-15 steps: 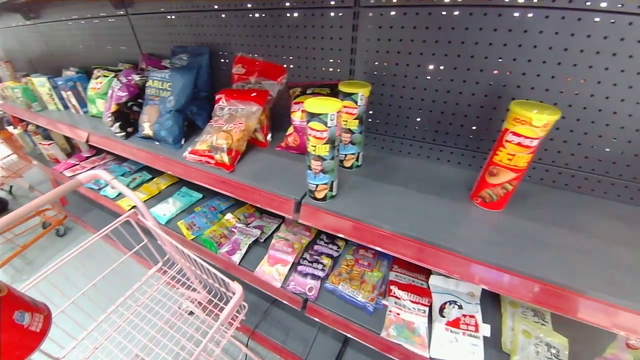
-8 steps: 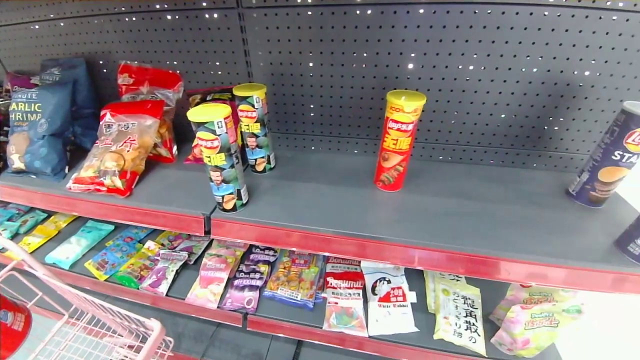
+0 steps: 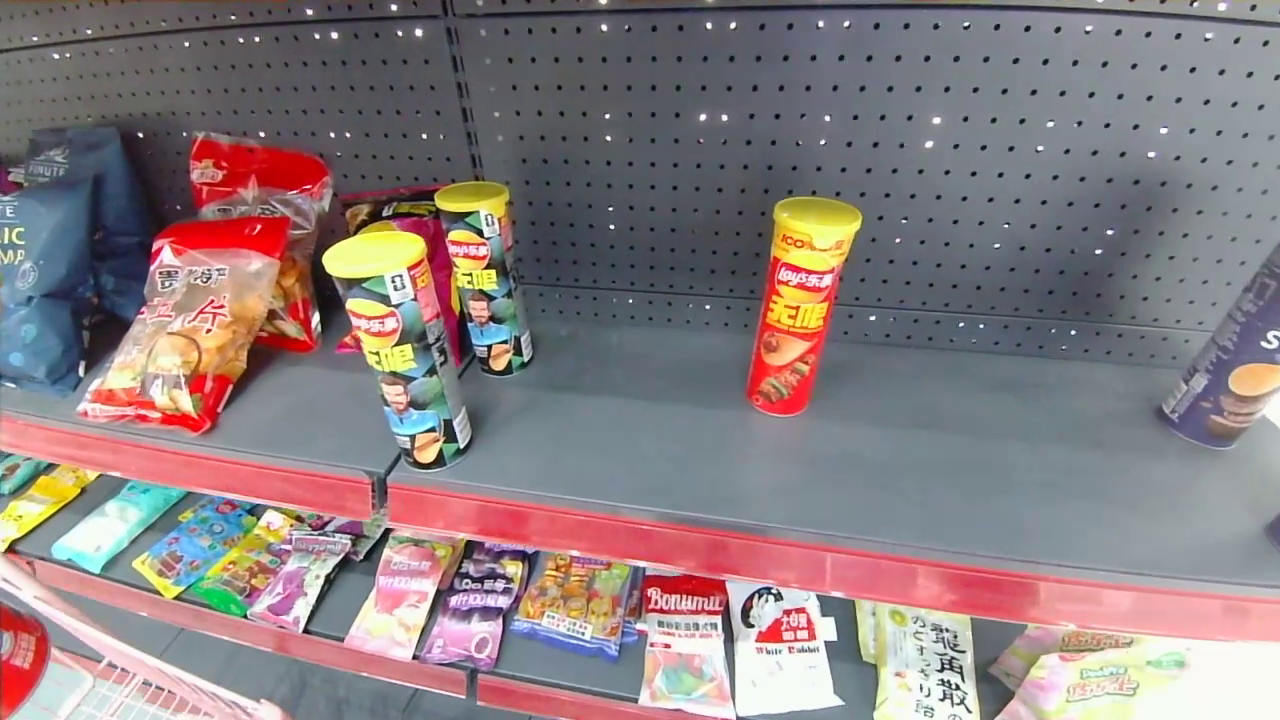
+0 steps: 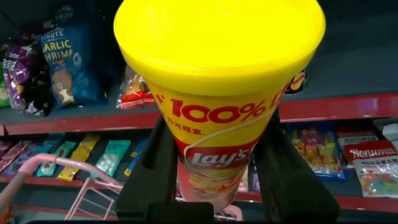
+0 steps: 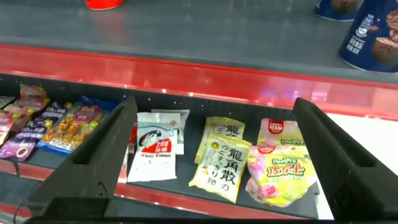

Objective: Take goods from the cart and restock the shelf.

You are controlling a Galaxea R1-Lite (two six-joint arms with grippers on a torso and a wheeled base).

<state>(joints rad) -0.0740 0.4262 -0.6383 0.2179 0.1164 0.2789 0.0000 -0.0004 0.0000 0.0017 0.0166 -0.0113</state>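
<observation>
My left gripper (image 4: 214,186) is shut on a chip can (image 4: 217,74) with a yellow lid and a red and yellow body. It hangs in front of the shelves, above the pink cart (image 4: 68,168). In the head view a red round can end (image 3: 20,660) shows at the bottom left, beside the cart's rim (image 3: 130,690). On the grey upper shelf (image 3: 700,440) stand a matching red can (image 3: 805,305) and two green-patterned cans (image 3: 400,350). My right gripper (image 5: 217,162) is open with nothing in it, facing the lower shelf's candy bags (image 5: 227,165).
Snack bags (image 3: 190,320) crowd the upper shelf's left part. A dark blue can (image 3: 1225,370) stands at its right end, and blue cans (image 5: 373,31) also appear in the right wrist view. Bare shelf lies either side of the red can. A red strip (image 3: 800,560) edges the shelf.
The head camera has swung right, so the cart has slid almost out of the picture and more of the right shelf shows. The goods on the shelf have not moved.
</observation>
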